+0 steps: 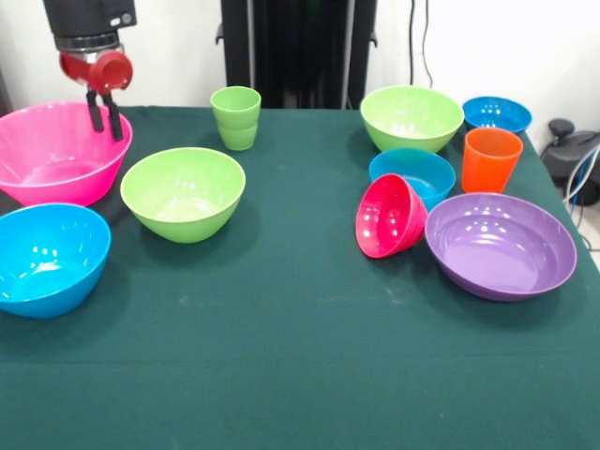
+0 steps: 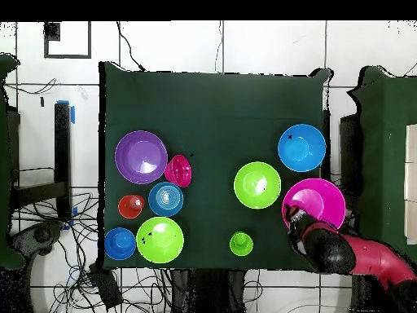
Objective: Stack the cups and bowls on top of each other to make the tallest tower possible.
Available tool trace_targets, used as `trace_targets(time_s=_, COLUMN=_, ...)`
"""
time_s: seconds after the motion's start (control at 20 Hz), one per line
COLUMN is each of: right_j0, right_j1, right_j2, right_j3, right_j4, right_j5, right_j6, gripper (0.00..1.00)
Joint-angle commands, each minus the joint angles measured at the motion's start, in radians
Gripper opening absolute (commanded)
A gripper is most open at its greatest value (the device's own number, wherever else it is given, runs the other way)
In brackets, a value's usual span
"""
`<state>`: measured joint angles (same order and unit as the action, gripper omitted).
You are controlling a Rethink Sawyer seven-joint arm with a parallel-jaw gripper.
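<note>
Bowls and 2 cups sit unstacked across the green table (image 1: 300, 375). At the frame's upper left the gripper (image 1: 105, 120) hangs over the pink bowl's (image 1: 56, 155) far rim, fingers nearly together, grasping nothing. The red bowl (image 1: 389, 217) lies tipped against the purple bowl (image 1: 502, 246).

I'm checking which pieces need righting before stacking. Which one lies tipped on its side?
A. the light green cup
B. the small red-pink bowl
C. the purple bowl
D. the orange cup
B: the small red-pink bowl lies tilted with its opening facing sideways, beside the purple bowl; the others stand upright.
</note>
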<state>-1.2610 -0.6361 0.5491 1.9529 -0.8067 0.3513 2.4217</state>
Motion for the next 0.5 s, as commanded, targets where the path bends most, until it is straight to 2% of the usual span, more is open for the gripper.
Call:
trace_targets(time_s=0.05, right_j0=0.082, right_j1=0.098, right_j2=-0.066, right_j3=-0.087, right_j4=-0.094, right_j5=-0.068, right_j6=-0.03, gripper=1.0)
trace_targets(time_s=0.35, right_j0=0.096, right_j1=0.134, right_j2=-0.084, right_j3=-0.096, right_j4=-0.092, right_j5=-0.096, right_j6=-0.04, gripper=1.0)
trace_targets(time_s=0.5, right_j0=0.084, right_j1=0.117, right_j2=-0.064, right_j3=-0.068, right_j4=-0.074, right_j5=-0.087, right_j6=-0.069, gripper=1.0)
